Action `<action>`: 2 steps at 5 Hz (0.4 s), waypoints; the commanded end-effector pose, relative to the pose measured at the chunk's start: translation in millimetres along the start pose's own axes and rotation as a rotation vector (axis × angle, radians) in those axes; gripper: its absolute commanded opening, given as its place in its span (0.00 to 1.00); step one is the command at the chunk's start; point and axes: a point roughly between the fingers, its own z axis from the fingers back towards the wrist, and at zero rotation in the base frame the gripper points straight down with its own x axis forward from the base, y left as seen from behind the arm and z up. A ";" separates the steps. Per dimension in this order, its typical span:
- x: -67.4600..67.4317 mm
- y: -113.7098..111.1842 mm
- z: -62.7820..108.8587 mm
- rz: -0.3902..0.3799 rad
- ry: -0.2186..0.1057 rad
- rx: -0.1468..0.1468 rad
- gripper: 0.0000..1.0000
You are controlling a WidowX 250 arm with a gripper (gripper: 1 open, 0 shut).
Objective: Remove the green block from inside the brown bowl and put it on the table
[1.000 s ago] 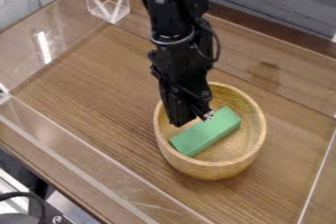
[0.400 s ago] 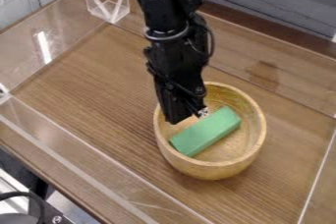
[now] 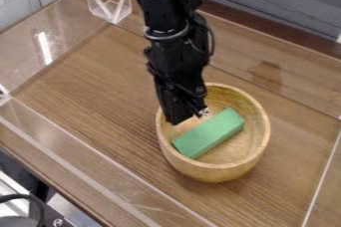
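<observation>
Gripper point(image 3: 197, 112) pointed straight down inside the brown bowl point(image 3: 254, 112), fingers closed together, at about 11 o'clock from the middle of the green block point(image 3: 212, 133). Block lay in the bowl, long axis running 2 to 8 o'clock, probably propped on the curved wall since the hollow gives no level seat. The fingertips were in view with a gap to the block, neither pinching its edge nor touching it. Bowl stood on the desk point(image 3: 94, 82), toward 4 o'clock of centre. The desk's far corners were cut off.
</observation>
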 end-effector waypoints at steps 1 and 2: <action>5.6 3.6 13.5 -0.005 -0.056 0.022 0.00; 5.1 4.9 12.5 -0.005 -0.057 0.021 1.00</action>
